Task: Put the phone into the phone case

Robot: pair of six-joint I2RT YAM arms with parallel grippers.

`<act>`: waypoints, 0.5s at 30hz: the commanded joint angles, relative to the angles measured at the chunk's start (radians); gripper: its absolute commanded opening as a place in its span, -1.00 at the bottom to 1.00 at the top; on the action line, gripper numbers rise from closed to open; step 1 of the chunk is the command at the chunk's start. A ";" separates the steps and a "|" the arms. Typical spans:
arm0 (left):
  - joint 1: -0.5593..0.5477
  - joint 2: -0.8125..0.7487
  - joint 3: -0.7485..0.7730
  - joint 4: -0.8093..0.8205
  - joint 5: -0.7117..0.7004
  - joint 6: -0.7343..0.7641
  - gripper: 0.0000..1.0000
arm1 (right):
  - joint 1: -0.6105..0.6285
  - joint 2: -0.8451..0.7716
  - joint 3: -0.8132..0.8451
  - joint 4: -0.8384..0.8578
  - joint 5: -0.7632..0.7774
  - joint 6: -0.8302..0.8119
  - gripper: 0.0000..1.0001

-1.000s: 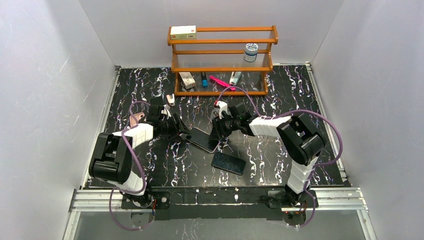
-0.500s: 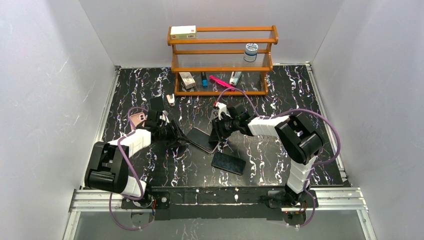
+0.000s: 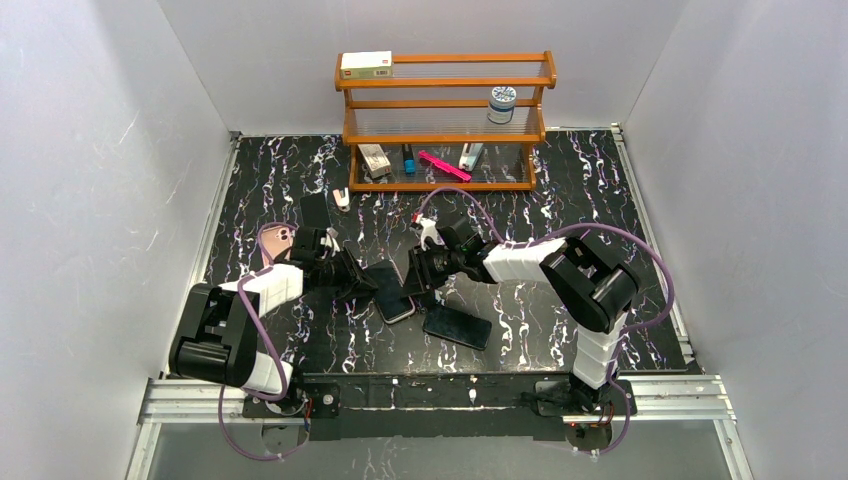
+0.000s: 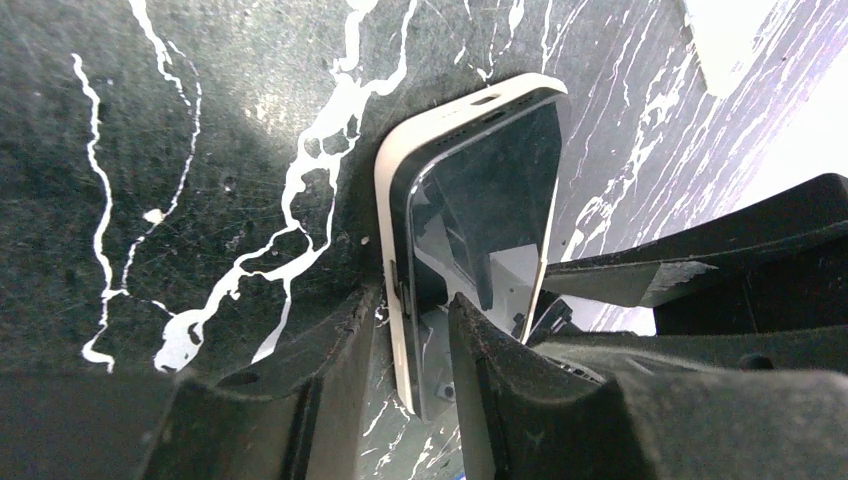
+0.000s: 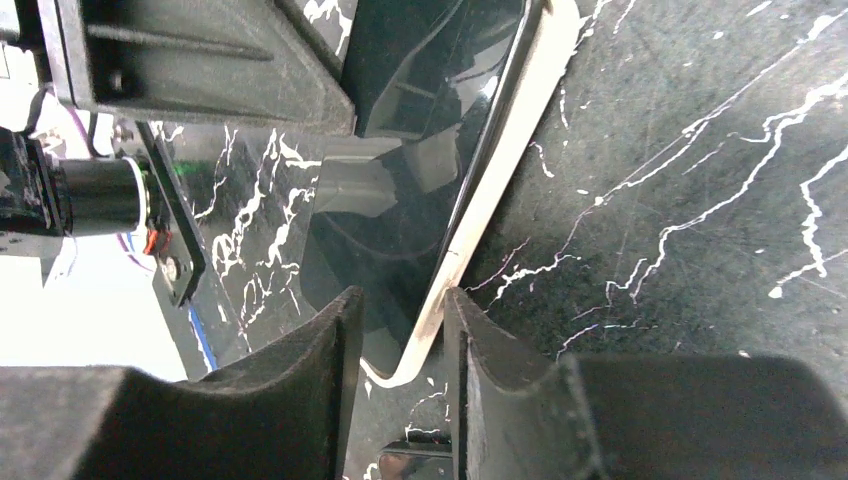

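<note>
Cream-rimmed dark-glass phone [image 3: 392, 292] is lying lengthwise toward the orange wooden shelf rack [image 3: 445, 83], left gripper [image 4: 415, 310] and right gripper [image 5: 400, 300] apparently clamping its opposite long edges

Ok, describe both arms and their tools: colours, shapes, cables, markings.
The left arm and right arm are alike: black joints, white shells, a purple cable looping alongside. The left tool and right tool are black, each with two blunt, rough-faced fingers. No markings are legible.
</note>
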 commanded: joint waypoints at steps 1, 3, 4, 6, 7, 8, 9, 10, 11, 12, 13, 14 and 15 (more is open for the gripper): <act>-0.017 -0.013 -0.013 0.028 0.033 -0.032 -0.39 | 0.000 -0.031 -0.023 0.097 0.043 0.062 -0.20; -0.030 -0.006 -0.014 0.036 0.039 -0.050 -0.42 | 0.000 -0.040 -0.034 0.105 0.095 0.076 -0.20; -0.039 0.000 -0.014 0.060 0.044 -0.055 -0.43 | -0.001 -0.039 -0.035 0.107 0.113 0.083 -0.13; -0.063 0.010 -0.012 0.071 0.042 -0.065 -0.46 | 0.000 -0.030 -0.032 0.115 0.128 0.095 -0.05; -0.075 0.014 -0.012 0.071 0.038 -0.066 -0.48 | -0.001 -0.022 -0.032 0.118 0.125 0.103 -0.04; -0.085 0.016 -0.013 0.070 0.031 -0.067 -0.51 | 0.000 -0.012 -0.028 0.127 0.117 0.110 -0.03; -0.093 0.016 -0.017 0.072 0.023 -0.071 -0.53 | 0.000 0.000 -0.025 0.132 0.106 0.119 -0.03; -0.097 0.014 -0.021 0.071 0.016 -0.077 -0.56 | 0.000 0.012 -0.021 0.133 0.095 0.127 -0.03; -0.102 0.012 -0.025 0.072 0.011 -0.081 -0.60 | 0.000 0.024 -0.019 0.136 0.089 0.137 -0.02; -0.103 0.010 -0.027 0.072 0.007 -0.083 -0.65 | 0.000 0.032 -0.020 0.143 0.079 0.146 -0.02; -0.104 0.008 -0.028 0.071 0.008 -0.084 -0.67 | 0.000 0.038 -0.024 0.154 0.074 0.154 -0.02; -0.104 0.005 -0.028 0.068 0.007 -0.085 -0.69 | 0.000 0.042 -0.029 0.166 0.065 0.163 -0.02; -0.103 0.002 -0.027 0.065 0.004 -0.084 -0.69 | 0.000 0.045 -0.034 0.175 0.057 0.170 -0.02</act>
